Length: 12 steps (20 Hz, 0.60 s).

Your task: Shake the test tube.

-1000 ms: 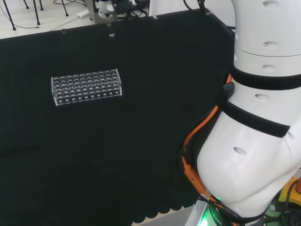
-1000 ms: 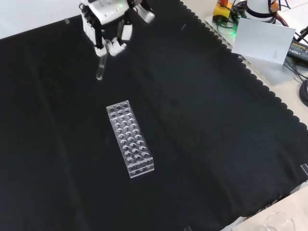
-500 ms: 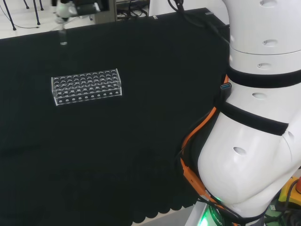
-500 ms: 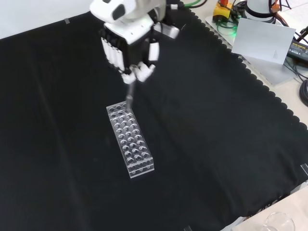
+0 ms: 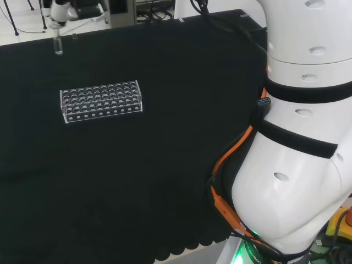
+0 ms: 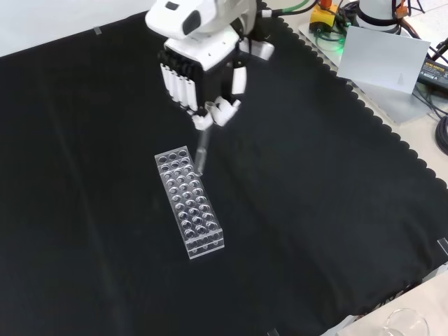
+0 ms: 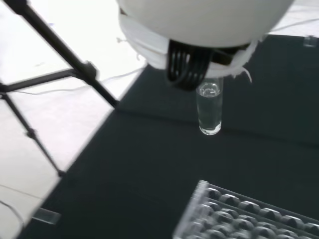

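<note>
The robot hand (image 6: pixel 199 77) has its fingers curled round the top of a clear test tube (image 6: pixel 202 153), which hangs high in the air near one end of the clear rack (image 6: pixel 189 203) on the worktop (image 6: pixel 315 196). Small, quick wiggles work best, keeping the tube upright and off the rack.
</note>
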Available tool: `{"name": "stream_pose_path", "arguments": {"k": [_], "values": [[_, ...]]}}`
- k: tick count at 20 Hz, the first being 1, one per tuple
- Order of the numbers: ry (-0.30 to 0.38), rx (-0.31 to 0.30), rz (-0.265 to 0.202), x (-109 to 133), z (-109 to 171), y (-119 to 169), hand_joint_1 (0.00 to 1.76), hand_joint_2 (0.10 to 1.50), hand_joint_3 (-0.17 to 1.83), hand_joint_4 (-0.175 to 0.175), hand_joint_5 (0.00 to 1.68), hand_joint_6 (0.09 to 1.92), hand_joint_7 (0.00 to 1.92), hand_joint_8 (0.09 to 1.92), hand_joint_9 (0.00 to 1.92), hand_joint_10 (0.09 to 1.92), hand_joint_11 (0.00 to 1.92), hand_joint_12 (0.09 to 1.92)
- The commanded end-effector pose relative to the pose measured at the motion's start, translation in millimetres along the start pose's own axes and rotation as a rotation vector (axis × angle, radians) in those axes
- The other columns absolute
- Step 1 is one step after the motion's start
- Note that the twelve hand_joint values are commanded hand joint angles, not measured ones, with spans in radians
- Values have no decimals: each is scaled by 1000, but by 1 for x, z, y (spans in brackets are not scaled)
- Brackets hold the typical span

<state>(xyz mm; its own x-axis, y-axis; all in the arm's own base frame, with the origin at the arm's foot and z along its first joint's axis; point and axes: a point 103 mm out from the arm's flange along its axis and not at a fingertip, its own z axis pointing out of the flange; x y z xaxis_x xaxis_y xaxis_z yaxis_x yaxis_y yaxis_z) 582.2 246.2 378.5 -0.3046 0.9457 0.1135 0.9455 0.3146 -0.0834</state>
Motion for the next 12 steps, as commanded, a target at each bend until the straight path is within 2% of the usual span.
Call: {"name": "stream_pose_path", "arguments": {"k": [1, 4, 6, 9, 12], "values": [[-198, 36, 189, -108, 9, -24, 1443, 597, 688, -175, 1411, 91, 1424, 659, 1290, 736, 1441, 1089], [-269, 27, 250, -142, 0, -32, 1443, 597, 688, -175, 1412, 90, 1424, 658, 1290, 735, 1441, 1089], [-301, 16, 265, -152, -7, -35, 1443, 597, 688, -175, 1412, 90, 1424, 658, 1290, 735, 1441, 1089], [-291, 8, 248, -146, -10, -34, 1443, 597, 689, -175, 1413, 89, 1424, 658, 1290, 735, 1441, 1089], [-229, 6, 208, -124, -6, -31, 1443, 596, 689, -175, 1413, 88, 1424, 658, 1291, 735, 1442, 1089]]}}
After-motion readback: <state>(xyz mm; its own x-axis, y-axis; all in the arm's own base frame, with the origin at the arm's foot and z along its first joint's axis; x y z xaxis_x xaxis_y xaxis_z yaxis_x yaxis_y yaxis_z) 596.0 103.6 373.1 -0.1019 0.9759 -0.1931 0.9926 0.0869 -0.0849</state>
